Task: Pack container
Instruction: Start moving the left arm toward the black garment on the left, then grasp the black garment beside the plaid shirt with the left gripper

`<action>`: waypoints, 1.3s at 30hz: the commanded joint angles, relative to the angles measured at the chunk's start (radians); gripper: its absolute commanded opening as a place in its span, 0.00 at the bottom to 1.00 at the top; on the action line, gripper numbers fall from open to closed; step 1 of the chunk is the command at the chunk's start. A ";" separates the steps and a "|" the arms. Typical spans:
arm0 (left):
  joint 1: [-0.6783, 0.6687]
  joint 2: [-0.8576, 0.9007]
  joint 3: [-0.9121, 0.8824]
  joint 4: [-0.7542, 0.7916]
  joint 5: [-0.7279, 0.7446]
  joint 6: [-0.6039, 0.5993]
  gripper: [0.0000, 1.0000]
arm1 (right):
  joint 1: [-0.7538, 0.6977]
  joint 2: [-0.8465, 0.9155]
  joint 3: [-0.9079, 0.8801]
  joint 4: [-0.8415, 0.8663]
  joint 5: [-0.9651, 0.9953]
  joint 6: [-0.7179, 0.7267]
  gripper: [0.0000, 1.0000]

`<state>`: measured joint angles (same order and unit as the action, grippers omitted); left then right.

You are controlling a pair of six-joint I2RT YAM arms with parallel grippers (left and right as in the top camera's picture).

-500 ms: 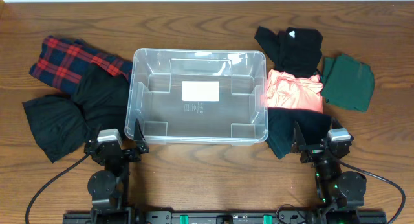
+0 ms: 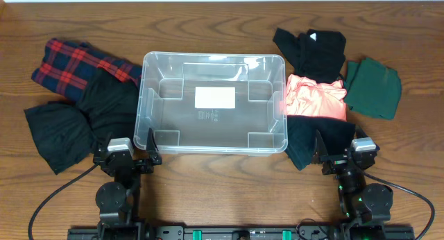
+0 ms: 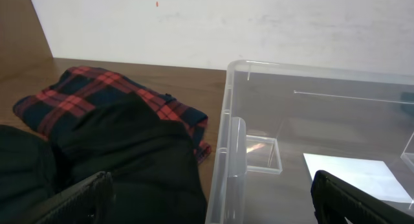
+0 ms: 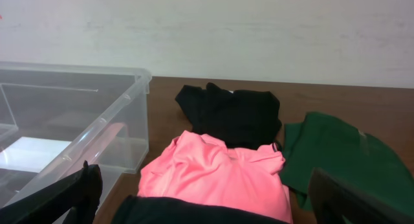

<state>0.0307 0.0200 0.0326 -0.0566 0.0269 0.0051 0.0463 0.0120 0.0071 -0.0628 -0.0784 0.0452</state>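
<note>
Left gripper (image 2: 126,155) and right gripper (image 2: 345,155) gape wide, holding nothing. Container (image 2: 145,94) unfilled. You pinch no garment.

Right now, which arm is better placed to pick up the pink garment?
Right. The pink garment lies right of the container, just ahead of the right hand; the left hand sits on the container's other side.

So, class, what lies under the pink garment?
The pink folded garment overlaps a black crumpled garment at its far side and a black flat garment at its near side. Whether these join underneath is covered.
</note>
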 commanded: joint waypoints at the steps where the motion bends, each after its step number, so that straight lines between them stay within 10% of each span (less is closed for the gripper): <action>1: -0.004 0.003 -0.016 -0.040 -0.011 0.017 0.98 | -0.006 -0.001 -0.002 -0.004 -0.001 0.012 0.99; 7: -0.004 0.005 -0.016 -0.037 -0.010 0.004 0.98 | -0.006 -0.001 -0.002 -0.004 -0.001 0.012 0.99; 19: -0.002 0.189 0.306 -0.250 -0.072 -0.453 0.98 | -0.006 -0.001 -0.002 -0.004 -0.001 0.012 0.99; 27: 0.031 0.632 0.841 -0.421 -0.081 -0.427 0.98 | -0.006 -0.001 -0.002 -0.004 -0.001 0.012 0.99; 32: 0.035 0.756 1.036 -0.442 -0.091 -0.202 0.98 | -0.006 -0.001 -0.002 -0.004 -0.001 0.012 0.99; 39: 0.250 0.875 1.113 -0.635 -0.128 -0.351 0.98 | -0.006 -0.001 -0.002 -0.004 -0.001 0.012 0.99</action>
<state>0.1894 0.8433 1.1252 -0.6441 -0.0704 -0.2890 0.0460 0.0128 0.0071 -0.0628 -0.0784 0.0448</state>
